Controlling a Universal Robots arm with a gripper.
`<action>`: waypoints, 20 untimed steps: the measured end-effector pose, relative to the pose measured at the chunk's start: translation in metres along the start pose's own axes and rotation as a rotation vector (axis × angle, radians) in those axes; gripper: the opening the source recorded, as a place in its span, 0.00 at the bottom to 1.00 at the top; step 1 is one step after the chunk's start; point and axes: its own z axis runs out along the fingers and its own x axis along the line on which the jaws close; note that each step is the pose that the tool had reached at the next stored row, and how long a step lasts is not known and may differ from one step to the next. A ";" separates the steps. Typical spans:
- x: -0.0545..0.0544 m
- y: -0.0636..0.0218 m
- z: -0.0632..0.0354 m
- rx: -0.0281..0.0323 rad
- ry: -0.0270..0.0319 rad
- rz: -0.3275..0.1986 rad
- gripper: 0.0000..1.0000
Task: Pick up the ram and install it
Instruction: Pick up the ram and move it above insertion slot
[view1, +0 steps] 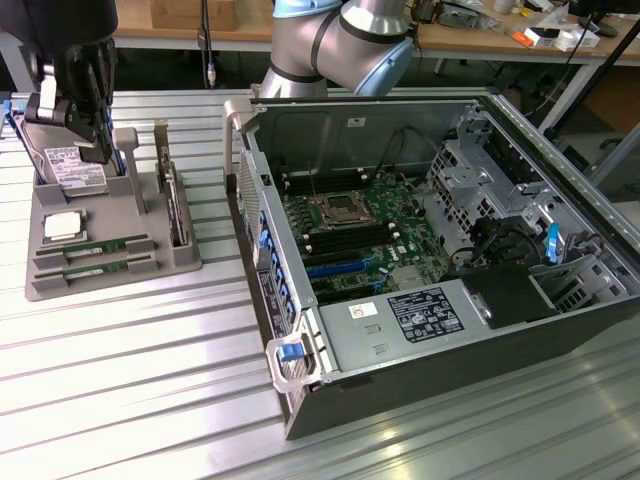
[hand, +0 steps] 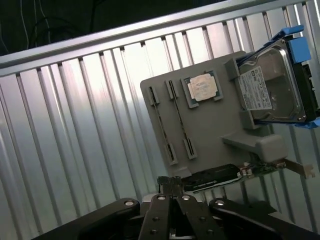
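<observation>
The fingers (hand: 172, 181) are pressed together, tip to tip, with nothing between them. In the exterior view they (view1: 95, 145) hang from the dark wrist high over the far end of the grey tray (view1: 40, 285), above the hard drive (view1: 65, 165).

Down on the tray, the ram (view1: 100, 245) stands on its long edge in its slot, not yet picked up. It is just beside the silver processor (view1: 62, 225), with a second stick (view1: 95, 263) parallel to it on the near side. From the wrist, the ram (hand: 180, 117) and the second stick (hand: 161, 125) run side by side, the processor (hand: 204, 89) sits next to them, and the hard drive (hand: 270, 85) rests tilted in its blue-edged cradle beyond. An expansion card (hand: 225, 175) stands on edge at the tray's border nearest the fingertips.

To the exterior view's right, the computer case (view1: 560, 340) lies open on the ribbed metal desk (view1: 120, 380), its green motherboard (view1: 370, 225) exposed and well apart from the ram.
</observation>
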 end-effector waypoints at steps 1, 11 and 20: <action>0.000 0.0000 0.0000 -0.0005 0.0009 -0.021 0.10; 0.000 0.0000 0.0000 -0.0022 0.0041 -0.091 0.29; 0.000 -0.0003 0.0067 -0.0022 0.0041 -0.092 0.54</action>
